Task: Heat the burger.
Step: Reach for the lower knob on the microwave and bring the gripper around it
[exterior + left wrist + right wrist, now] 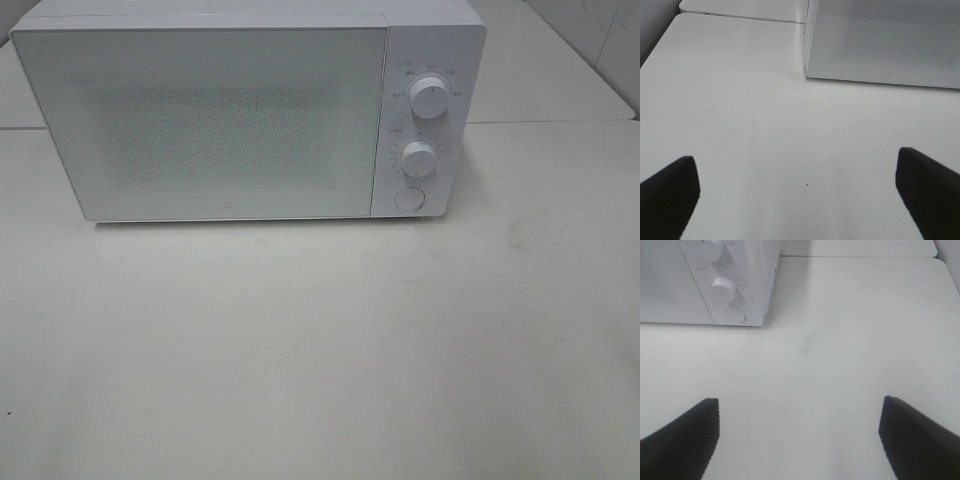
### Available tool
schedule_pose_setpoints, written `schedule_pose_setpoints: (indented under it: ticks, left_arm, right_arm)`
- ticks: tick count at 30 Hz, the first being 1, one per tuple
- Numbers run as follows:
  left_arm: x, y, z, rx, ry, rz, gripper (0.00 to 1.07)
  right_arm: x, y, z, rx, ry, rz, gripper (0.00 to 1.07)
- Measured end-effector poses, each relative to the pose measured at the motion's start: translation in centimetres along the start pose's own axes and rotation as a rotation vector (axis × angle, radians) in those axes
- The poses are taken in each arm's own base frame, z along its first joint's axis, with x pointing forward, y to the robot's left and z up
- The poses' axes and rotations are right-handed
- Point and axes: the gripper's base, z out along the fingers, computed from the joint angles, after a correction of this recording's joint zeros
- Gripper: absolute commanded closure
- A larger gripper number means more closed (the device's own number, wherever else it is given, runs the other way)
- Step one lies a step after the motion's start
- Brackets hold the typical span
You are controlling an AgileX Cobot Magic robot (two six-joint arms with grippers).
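i see no burger in any view. the microwave [230, 120] sits shut at twelve o'clock on the table [320, 350], so i judge it may be inside, though i cannot tell. left gripper [797, 195] and right gripper [800, 435] both hang wide apart, holding nothing. if the timer is next, i'd bring the right one square onto the lower knob [419, 157] at one o'clock, pinch centred, twist gently.

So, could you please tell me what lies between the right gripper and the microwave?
In the right wrist view, only bare white table lies between the right gripper and the microwave; nothing stands there.
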Motion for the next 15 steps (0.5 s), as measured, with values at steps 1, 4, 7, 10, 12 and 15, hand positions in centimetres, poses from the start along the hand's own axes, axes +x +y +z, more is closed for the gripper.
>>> schedule_pose_setpoints:
  ticks: [1, 4, 7, 10, 12, 15]
  left_arm:
    - [0.0, 0.0, 0.0, 0.0, 0.0, 0.0, 0.04]
    - [0.0, 0.0, 0.0, 0.0, 0.0, 0.0, 0.04]
    - [0.0, 0.0, 0.0, 0.0, 0.0, 0.0, 0.04]
    - [0.0, 0.0, 0.0, 0.0, 0.0, 0.0, 0.04]
    - [0.0, 0.0, 0.0, 0.0, 0.0, 0.0, 0.04]
    - [0.0, 0.0, 0.0, 0.0, 0.0, 0.0, 0.04]
  right_arm:
    - [-0.6, 0.0, 0.8, 0.001, -0.014, 0.001, 0.28]
    - [-1.3, 0.0, 2.2, 0.003, -0.025, 0.002, 0.29]
    - [-1.9, -0.1, 3.7, 0.005, -0.022, 0.004, 0.29]
    - [-2.0, -0.1, 4.2, 0.006, -0.019, 0.004, 0.29]
    - [-2.5, -0.1, 6.1, 0.008, -0.011, 0.005, 0.29]
    - [-2.7, -0.2, 7.6, 0.01, -0.01, 0.006, 0.3]
